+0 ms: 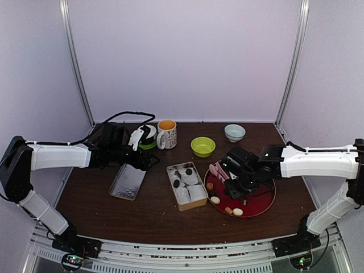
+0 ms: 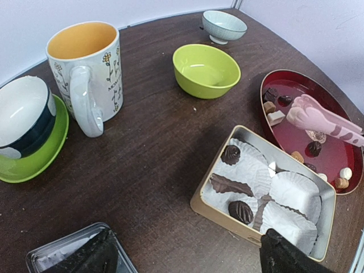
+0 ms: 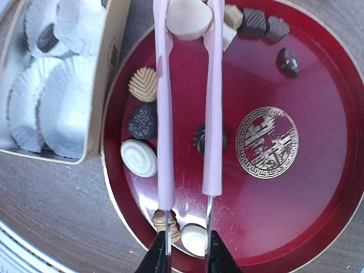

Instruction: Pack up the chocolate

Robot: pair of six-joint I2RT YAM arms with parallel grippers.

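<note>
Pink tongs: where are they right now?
Right side, right wrist view: the pink tongs are held by the fingers of the right gripper over the red tray, tips pinching a cream chocolate near the tin.

Seen from above, on the dark wooden table (image 1: pixel 153 219), a flowered mug (image 1: pixel 166 134) with an orange inside stands at 12 o'clock. A lime-green bowl (image 1: pixel 203 147) sits at 1, a pale blue bowl (image 1: pixel 234 132) at 2, a dark cup (image 2: pixel 20 114) on a green saucer (image 2: pixel 40 159) at 11, and a shallow metal tray (image 1: pixel 128 182) at 9.
</note>
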